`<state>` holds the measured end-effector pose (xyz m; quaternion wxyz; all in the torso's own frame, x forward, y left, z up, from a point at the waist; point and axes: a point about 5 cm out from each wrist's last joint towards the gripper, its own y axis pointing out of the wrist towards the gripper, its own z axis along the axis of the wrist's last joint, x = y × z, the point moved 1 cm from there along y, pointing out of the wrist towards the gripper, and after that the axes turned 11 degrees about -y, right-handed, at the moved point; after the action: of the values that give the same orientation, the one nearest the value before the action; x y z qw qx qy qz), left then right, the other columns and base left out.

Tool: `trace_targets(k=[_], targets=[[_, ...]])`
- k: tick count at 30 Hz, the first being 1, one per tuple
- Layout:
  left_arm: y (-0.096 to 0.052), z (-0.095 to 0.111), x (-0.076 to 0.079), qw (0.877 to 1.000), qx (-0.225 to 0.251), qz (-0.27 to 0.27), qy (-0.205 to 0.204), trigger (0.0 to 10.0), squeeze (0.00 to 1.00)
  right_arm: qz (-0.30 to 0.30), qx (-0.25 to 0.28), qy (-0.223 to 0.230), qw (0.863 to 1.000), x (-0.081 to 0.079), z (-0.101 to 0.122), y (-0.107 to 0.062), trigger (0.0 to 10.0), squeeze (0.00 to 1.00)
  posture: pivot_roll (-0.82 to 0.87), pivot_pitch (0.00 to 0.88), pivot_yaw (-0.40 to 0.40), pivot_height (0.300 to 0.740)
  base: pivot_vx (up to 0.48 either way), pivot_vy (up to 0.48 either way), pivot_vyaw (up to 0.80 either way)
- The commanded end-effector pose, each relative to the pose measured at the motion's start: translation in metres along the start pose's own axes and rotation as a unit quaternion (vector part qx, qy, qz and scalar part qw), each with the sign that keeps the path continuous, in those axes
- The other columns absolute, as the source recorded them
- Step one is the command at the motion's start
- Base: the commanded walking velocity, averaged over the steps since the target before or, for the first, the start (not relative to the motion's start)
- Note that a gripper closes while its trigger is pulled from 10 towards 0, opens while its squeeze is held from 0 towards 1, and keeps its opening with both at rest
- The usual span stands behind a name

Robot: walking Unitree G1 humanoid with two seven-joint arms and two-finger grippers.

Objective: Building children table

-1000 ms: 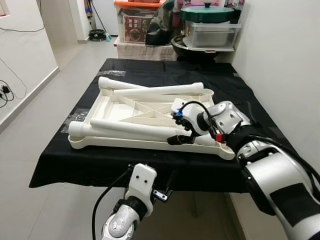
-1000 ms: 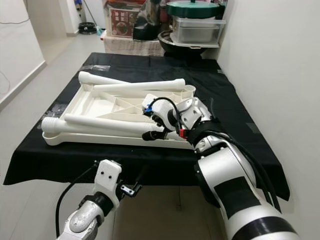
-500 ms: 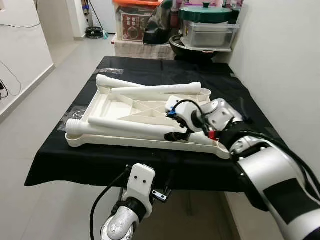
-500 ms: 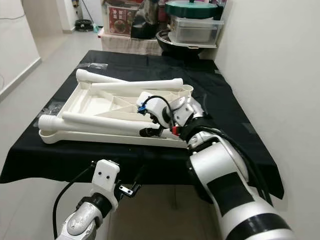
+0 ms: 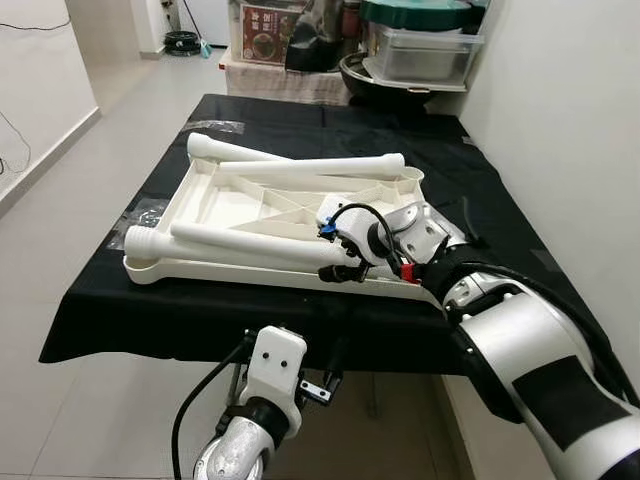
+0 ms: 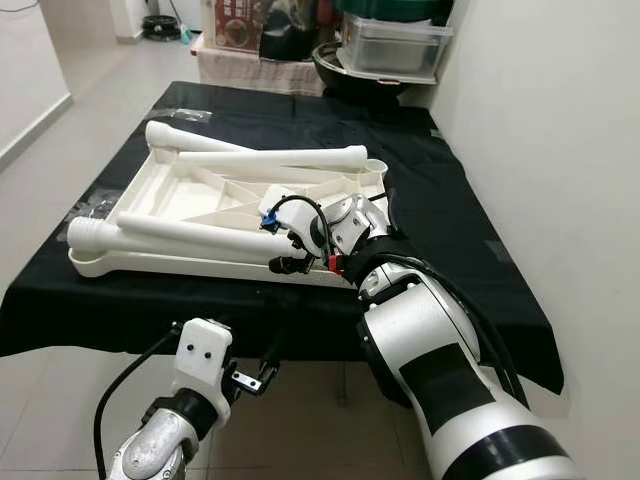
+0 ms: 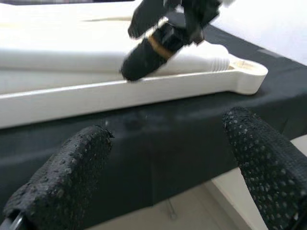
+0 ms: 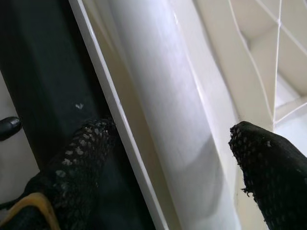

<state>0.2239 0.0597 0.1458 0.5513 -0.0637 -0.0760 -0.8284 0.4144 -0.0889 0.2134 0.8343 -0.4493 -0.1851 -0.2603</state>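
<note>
A white children's tabletop [image 5: 215, 272] lies upside down on the black-covered table [image 5: 150, 320]. Four white legs lie loose on it: a near leg [image 5: 240, 244] along the front rim, another just inside it and two far legs [image 5: 310, 167] [image 5: 225, 150] at the back. My right gripper [image 5: 338, 245] is at the near leg's right end, open, with one black finger [image 8: 76, 158] over the rim and the other finger [image 8: 268, 163] beyond the near leg [image 8: 163, 124]. My left gripper [image 7: 168, 153] is open, low before the table's front edge, facing the tabletop's corner [image 7: 247, 76].
A white wall runs close along the table's right side. Storage boxes and a dark pot [image 5: 400, 75] stand beyond the far end. Clear plastic bags [image 5: 148, 211] lie on the cloth left of the tabletop. Open floor [image 5: 60, 200] lies to the left.
The camera has shifted, so the whole scene sits a little higher and to the left. My right gripper stays astride the near leg's right end; the left arm has not visibly moved.
</note>
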Motion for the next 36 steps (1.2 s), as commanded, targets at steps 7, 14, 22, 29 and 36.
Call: trace_targets(k=[7, 14, 22, 29, 36], targets=[[-0.006, 0.001, 0.024, 0.999, -0.007, -0.022, -0.026, 10.0, 0.0, -0.01, -0.005, -0.004, 1.0, 0.0, 0.003, 0.002, 10.0, 0.0, 0.02, 0.153, -0.139, 0.74, 0.0, 0.0, 0.0], [-0.006, 0.0, 0.025, 0.999, -0.009, -0.019, -0.028, 10.0, 0.0, -0.017, 0.0, 0.0, 1.0, -0.001, 0.007, 0.004, 10.0, 0.0, 0.02, 0.152, -0.144, 0.74, 0.0, 0.0, 0.0], [-0.004, -0.002, 0.023, 0.999, -0.015, -0.015, -0.027, 10.0, 0.0, -0.022, 0.011, 0.003, 1.0, 0.0, 0.012, 0.004, 0.0, 0.0, 0.01, 0.139, -0.145, 0.74, 0.0, 0.0, 0.0], [-0.001, -0.003, 0.023, 0.999, -0.017, -0.015, -0.026, 10.0, 0.0, -0.021, 0.013, -0.006, 1.0, 0.002, 0.015, 0.002, 0.0, 0.0, 0.01, 0.127, -0.146, 0.74, 0.0, 0.0, 0.0], [0.001, -0.004, 0.02, 1.0, -0.017, -0.011, -0.022, 10.0, 0.0, -0.033, 0.058, 0.019, 0.998, 0.008, 0.03, -0.002, 0.0, 0.0, 0.01, 0.118, -0.142, 0.74, 0.0, 0.0, 0.0]])
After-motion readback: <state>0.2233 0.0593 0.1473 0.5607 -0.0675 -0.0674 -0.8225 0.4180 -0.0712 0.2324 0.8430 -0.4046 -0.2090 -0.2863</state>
